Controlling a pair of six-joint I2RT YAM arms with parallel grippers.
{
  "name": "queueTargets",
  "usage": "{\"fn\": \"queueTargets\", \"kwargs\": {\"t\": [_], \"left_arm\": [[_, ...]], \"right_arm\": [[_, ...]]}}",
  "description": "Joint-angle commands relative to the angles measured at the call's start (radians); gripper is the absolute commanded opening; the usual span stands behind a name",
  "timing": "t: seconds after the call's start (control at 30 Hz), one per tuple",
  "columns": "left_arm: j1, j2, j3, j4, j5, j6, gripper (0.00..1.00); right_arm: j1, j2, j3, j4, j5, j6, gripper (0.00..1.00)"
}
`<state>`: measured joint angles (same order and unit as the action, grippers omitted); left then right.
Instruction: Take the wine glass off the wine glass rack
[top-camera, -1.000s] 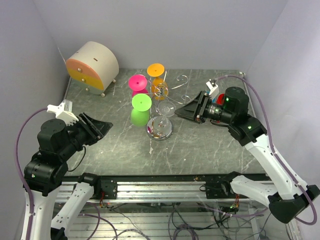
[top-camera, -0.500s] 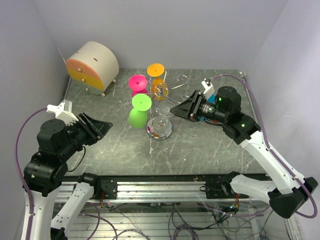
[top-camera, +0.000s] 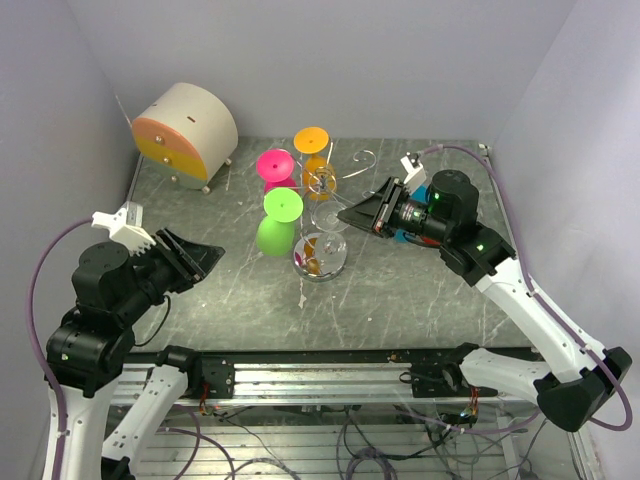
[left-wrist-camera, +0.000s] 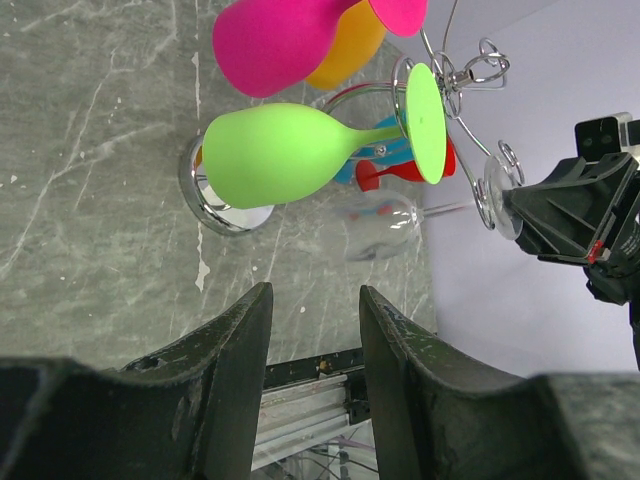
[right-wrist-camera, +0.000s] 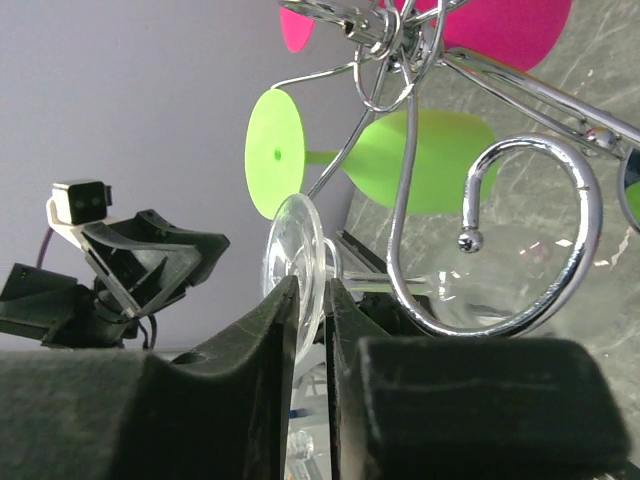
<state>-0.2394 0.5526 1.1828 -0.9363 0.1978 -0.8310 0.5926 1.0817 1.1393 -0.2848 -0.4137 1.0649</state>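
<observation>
The wine glass rack (top-camera: 318, 258) stands mid-table on its chrome base, with curled hooks (right-wrist-camera: 520, 250) around the post. A clear wine glass (top-camera: 330, 218) hangs upside down on its right side; its bowl (left-wrist-camera: 378, 225) and foot (right-wrist-camera: 295, 255) both show. My right gripper (top-camera: 347, 214) is shut on the rim of that foot, with the jaws (right-wrist-camera: 312, 300) pinching the disc. Green (top-camera: 277, 228), pink (top-camera: 275, 165) and orange (top-camera: 316, 170) glasses also hang there. My left gripper (top-camera: 207, 255) is open and empty, well left of the rack, jaws apart (left-wrist-camera: 314, 295).
A round beige cabinet with orange and yellow drawers (top-camera: 185, 128) sits at the back left. Purple walls close in the table on three sides. The black rail (top-camera: 330, 372) runs along the near edge.
My right gripper has moved left to the rack and now grips the clear glass's foot. The green glass has swung slightly. The left arm has barely moved.
</observation>
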Motion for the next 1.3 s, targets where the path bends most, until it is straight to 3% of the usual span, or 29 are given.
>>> {"fn": "queueTargets", "kwargs": {"t": [0.0, 0.27, 1.03, 1.27], "left_arm": [[0.0, -0.015, -0.014, 0.011, 0.002, -0.002, 0.5], [0.0, -0.02, -0.028, 0.019, 0.008, -0.014, 0.5], [0.0, -0.028, -0.026, 0.012, 0.004, -0.02, 0.5], [0.0, -0.028, -0.022, 0.008, 0.0, -0.017, 0.5]], "right_arm": [[0.01, -0.012, 0.006, 0.066, 0.005, 0.015, 0.11], [0.01, -0.035, 0.001, 0.078, 0.002, 0.043, 0.0], [0.029, -0.015, 0.002, 0.198, -0.113, 0.136, 0.0], [0.044, 0.01, 0.024, 0.191, -0.082, 0.114, 0.0]]}}
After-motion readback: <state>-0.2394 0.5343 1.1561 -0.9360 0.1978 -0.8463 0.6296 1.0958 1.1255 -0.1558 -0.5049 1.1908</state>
